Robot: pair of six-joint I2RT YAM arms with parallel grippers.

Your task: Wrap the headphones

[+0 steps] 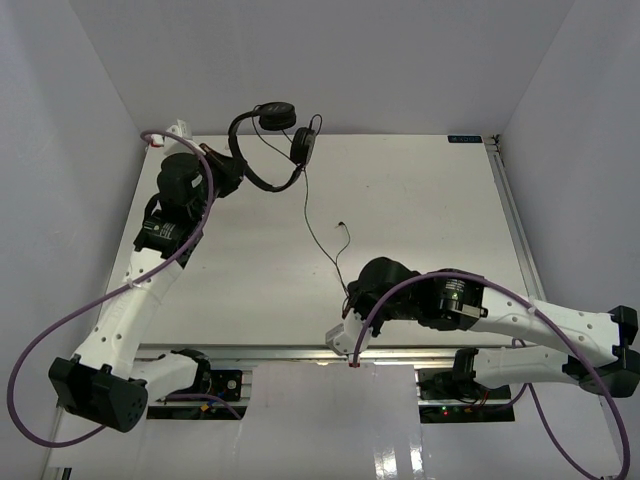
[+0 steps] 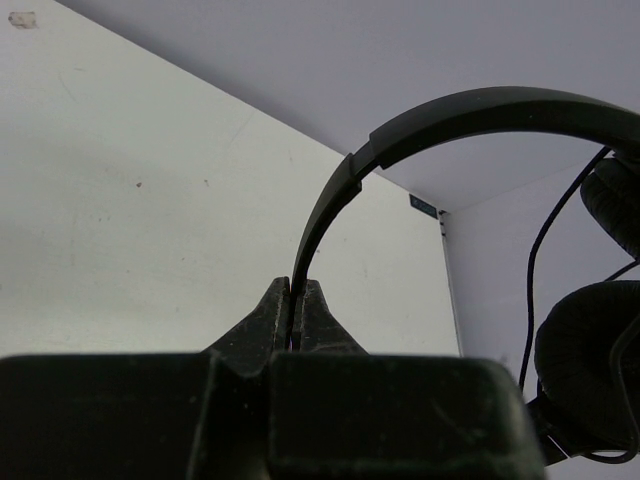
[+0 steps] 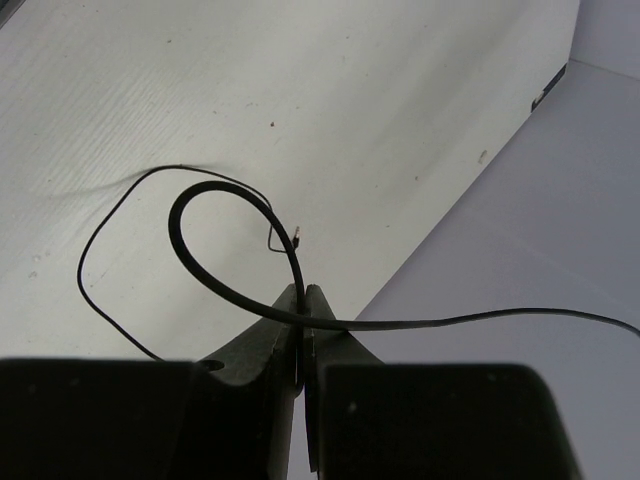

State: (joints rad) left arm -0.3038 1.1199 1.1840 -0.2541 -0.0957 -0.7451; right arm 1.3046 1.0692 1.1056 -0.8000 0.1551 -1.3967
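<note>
Holds the headphones [image 1: 275, 115] by the headband [image 2: 330, 200] in the left tool [image 2: 297, 290], clamped tight on it, at the far left of the bench [image 1: 420, 200], earcups [image 2: 590, 370] to the right. Pinches the thin cord [image 3: 213, 187] in the right tool [image 3: 303, 300] toward the near edge, with a loop just beyond the tips and the plug [image 3: 299, 236] farther off.

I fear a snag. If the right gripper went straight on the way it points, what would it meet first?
Most likely the thin black cord of the black over-ear headphones: the right gripper, shut on it, faces its loop and plug end on the white table. Depth is unclear.
</note>
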